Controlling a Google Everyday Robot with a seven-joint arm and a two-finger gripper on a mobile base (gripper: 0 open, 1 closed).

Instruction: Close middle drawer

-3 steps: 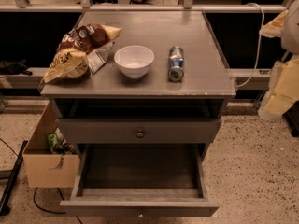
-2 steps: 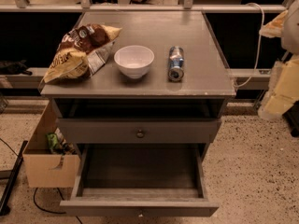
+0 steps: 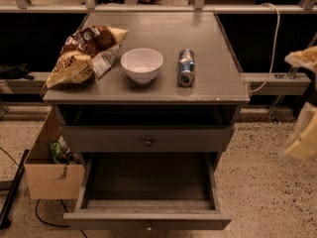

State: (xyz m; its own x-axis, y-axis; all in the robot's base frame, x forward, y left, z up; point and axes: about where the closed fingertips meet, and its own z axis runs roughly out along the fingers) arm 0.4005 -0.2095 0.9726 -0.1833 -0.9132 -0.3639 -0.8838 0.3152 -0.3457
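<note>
pincer (image 3: 300, 137) at right edge, state i cannot tell; middle drawer (image 3: 148, 182) pulled out.

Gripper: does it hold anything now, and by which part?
Nothing is seen held. The gripper hangs at the right edge, apart from the open, shallow grey wooden middle drawer.

Open floor (image 3: 257, 182) between drawer (image 3: 148, 221) and claw (image 3: 301, 139)

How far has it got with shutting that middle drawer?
Nothing looks done yet: the middle drawer stands pulled far out. In hand: little, since the gripper hangs at the right edge, apart from the drawer. Left: reach the drawer's front and push it fully in.
</note>
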